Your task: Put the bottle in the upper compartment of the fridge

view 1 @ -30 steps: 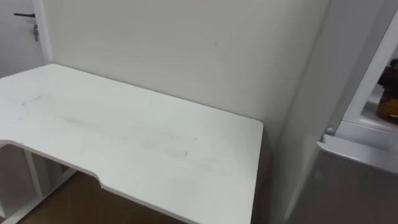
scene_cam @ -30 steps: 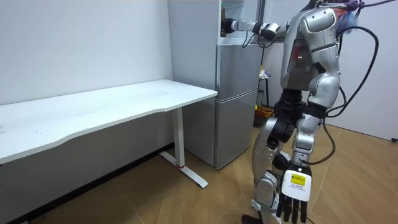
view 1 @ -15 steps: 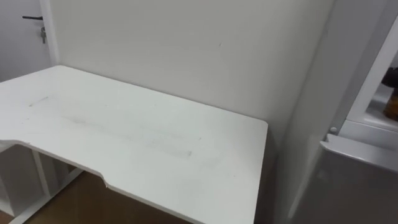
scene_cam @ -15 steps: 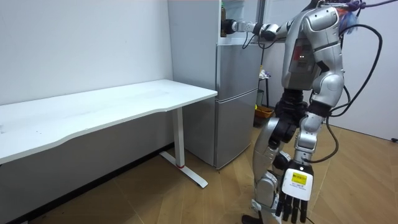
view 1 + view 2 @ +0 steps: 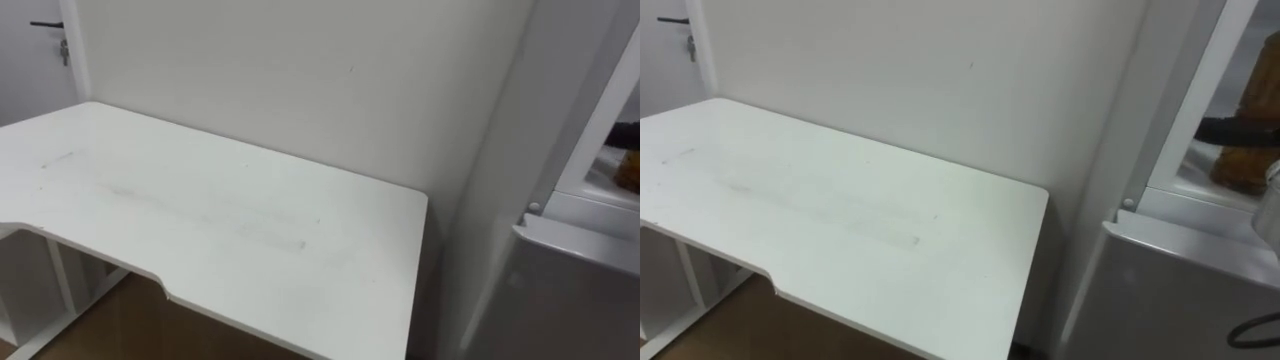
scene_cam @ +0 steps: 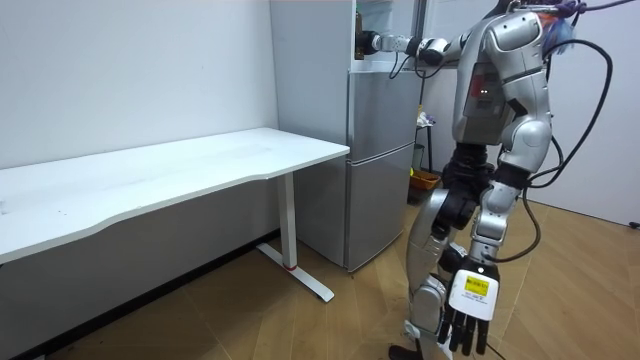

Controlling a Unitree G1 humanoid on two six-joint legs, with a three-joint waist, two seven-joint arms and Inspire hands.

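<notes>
Beyond bench (image 5: pixel 200 210) right edge, at fridge (image 6: pixel 380 150) | right robot hand (image 6: pixel 368 42): still inside upper compartment, grasp cannot tell | bottle (image 5: pixel 1243 165): inside there, unmoved | left robot hand (image 6: pixel 468 318): still hanging, released

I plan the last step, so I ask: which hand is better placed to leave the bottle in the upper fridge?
The right hand: its arm is stretched into the upper fridge, where the brown bottle shows. The left hand hangs open, low beside the leg.
</notes>
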